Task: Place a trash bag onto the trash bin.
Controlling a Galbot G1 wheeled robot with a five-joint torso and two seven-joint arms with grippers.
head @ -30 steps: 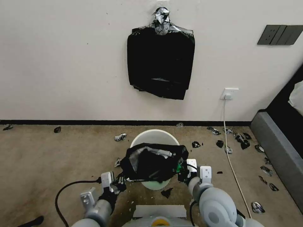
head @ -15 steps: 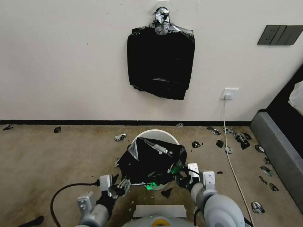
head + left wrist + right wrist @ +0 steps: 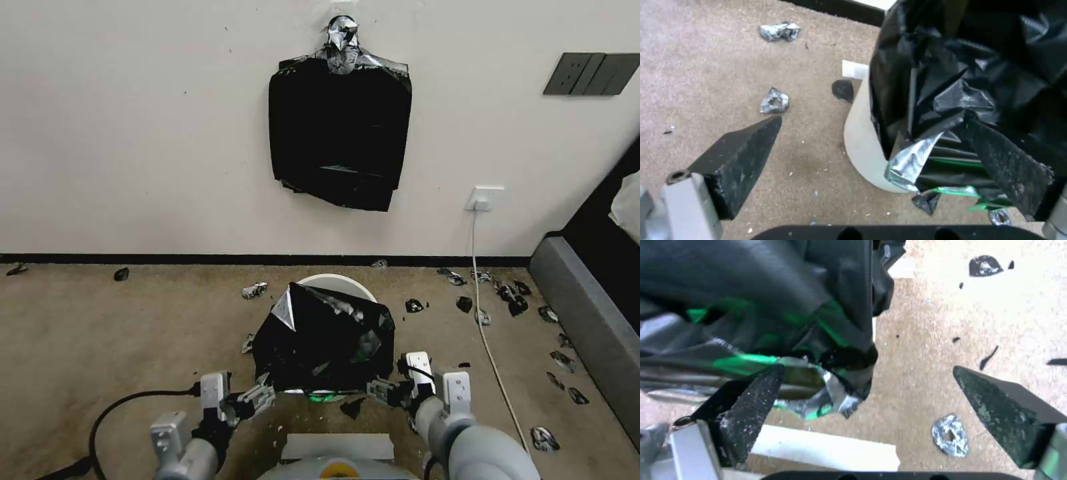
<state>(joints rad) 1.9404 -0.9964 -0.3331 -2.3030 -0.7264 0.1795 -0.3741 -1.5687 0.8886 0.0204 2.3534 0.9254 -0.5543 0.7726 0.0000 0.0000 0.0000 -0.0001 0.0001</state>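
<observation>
Bag: trash bag draped over trash bin.
Hands: left hand, right hand both spread, gripping nothing.
Advice: judge hem seated before leaving.

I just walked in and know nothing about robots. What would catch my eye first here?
Probably the crinkly black trash bag draped over the white trash bin on the carpet near the wall. Just in front of it, nearer the robot, the left gripper and right gripper sit open, holding nothing. On the wall above hangs a flat black bundle of bags, and torn black scraps litter the floor to the right.
</observation>
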